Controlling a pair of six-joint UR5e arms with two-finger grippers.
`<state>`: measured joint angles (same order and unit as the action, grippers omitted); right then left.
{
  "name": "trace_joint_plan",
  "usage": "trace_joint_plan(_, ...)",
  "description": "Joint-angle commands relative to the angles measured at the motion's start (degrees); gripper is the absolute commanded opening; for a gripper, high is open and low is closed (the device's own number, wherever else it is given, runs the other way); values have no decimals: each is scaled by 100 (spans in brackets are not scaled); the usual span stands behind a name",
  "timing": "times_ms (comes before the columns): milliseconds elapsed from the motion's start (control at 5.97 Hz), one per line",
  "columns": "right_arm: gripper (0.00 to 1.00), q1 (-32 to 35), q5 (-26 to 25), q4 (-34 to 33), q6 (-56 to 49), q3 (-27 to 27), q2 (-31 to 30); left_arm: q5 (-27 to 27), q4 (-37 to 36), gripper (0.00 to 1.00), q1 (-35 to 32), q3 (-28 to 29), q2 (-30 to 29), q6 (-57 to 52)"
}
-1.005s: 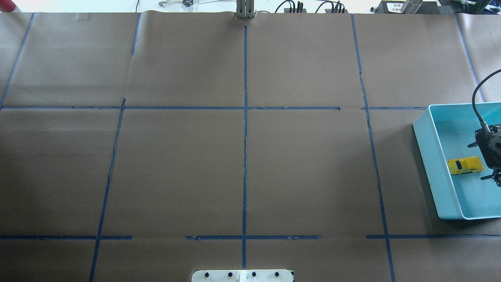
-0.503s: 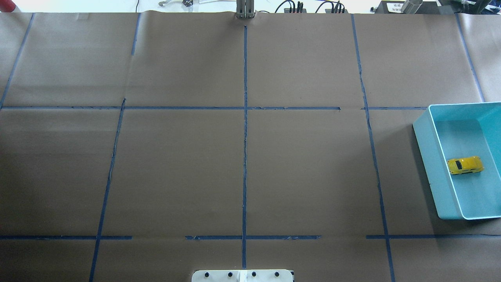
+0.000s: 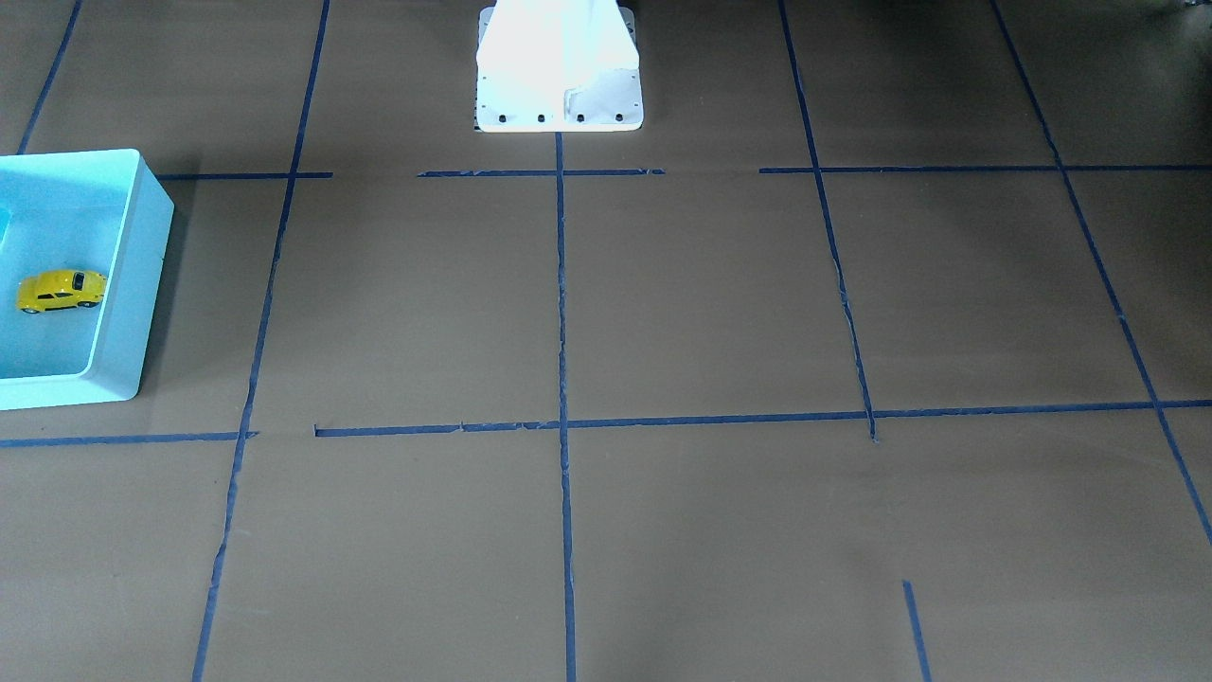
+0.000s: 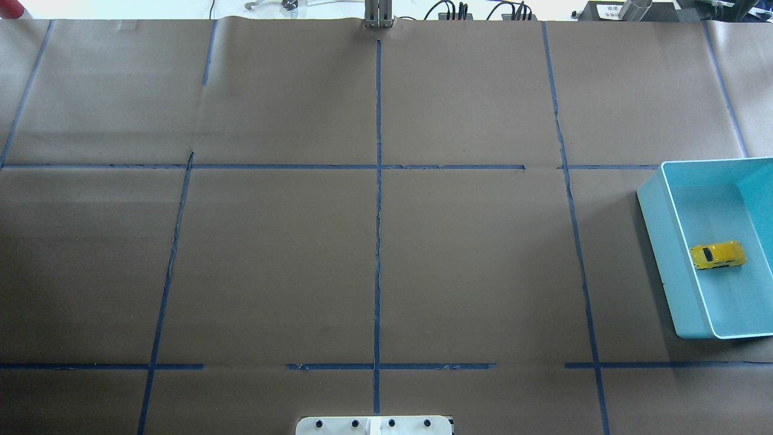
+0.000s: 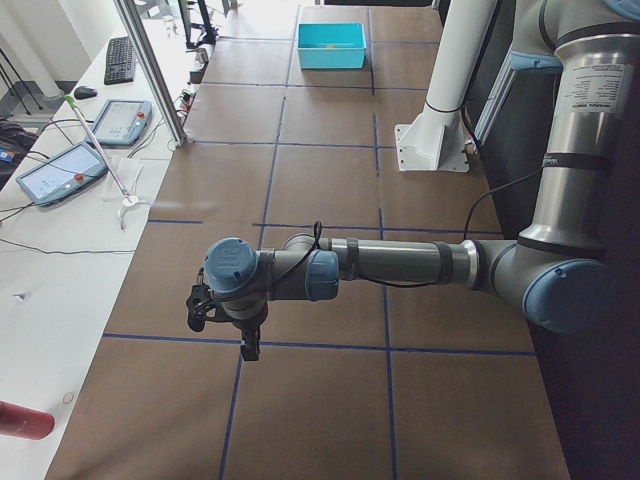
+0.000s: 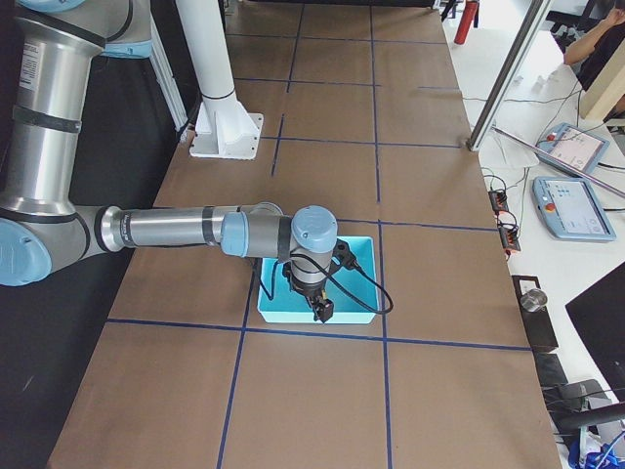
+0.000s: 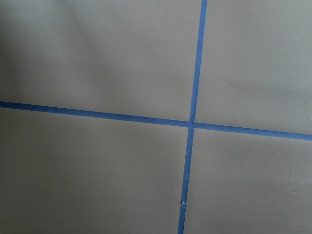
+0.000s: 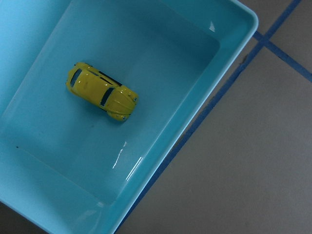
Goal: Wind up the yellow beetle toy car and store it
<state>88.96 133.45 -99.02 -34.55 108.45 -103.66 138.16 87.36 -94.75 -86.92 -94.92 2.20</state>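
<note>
The yellow beetle toy car (image 4: 717, 255) rests on its wheels on the floor of the turquoise bin (image 4: 664, 254) at the table's right side. It also shows in the front view (image 3: 62, 290) and the right wrist view (image 8: 101, 97), free of any gripper. My right gripper (image 6: 320, 308) hangs above the bin (image 6: 293, 315) and shows only in the exterior right view, and it is open. My left gripper (image 5: 225, 335) hovers over bare table at the near left end, seen only in the exterior left view; it is open.
Brown paper with blue tape lines (image 4: 378, 241) covers the table. The robot's white base plate (image 4: 374, 425) sits at the near edge. Cables and plugs (image 4: 477, 12) lie along the far edge. The left wrist view shows only a tape cross (image 7: 191, 123).
One second ago my right gripper showed over the bin at the overhead view's right edge; it has since left that view. The car has not moved.
</note>
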Motion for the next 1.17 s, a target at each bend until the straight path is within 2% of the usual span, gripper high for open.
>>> trace_joint_plan(0,100,192,14,-196,2153,-122,56,0,0,100,0,0,0,0)
trace_joint_plan(335,100,245,398,-292,3806,-280,118,9,0,100,0,0,0,0)
trace_joint_plan(503,100,245,358,-258,4233,-290,118,0,0,100,9,0,0,0)
trace_joint_plan(1005,100,245,200,-214,4176,-334,144,9,0,100,9,0,0,0)
